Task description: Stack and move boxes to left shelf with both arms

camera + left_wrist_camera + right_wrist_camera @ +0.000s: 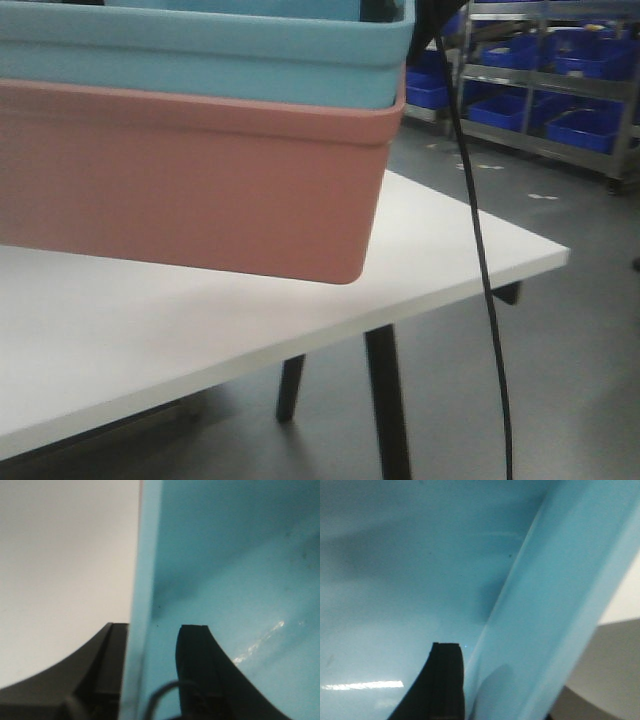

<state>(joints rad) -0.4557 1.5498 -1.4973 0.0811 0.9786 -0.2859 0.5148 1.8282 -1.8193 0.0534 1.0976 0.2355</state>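
Observation:
The light blue box [200, 50] sits nested inside the salmon-pink box [190, 180]. In the front view the stack hangs tilted just above the white table [300, 310], filling the upper left. In the left wrist view my left gripper [152, 635] is shut on the blue box's side wall [145, 580], with one finger outside and one finger inside [197, 655]. My right gripper [495, 680] clamps the opposite wall [545, 605]. Its inner finger [447, 680] lies against the blue inside, and its outer finger is hidden behind the wall. The left shelf is out of view.
A black cable [480, 250] hangs down past the table's right corner. A steel rack [540, 90] holding dark blue crates stands at the back right on the grey floor. Black table legs [388, 400] show below the near edge.

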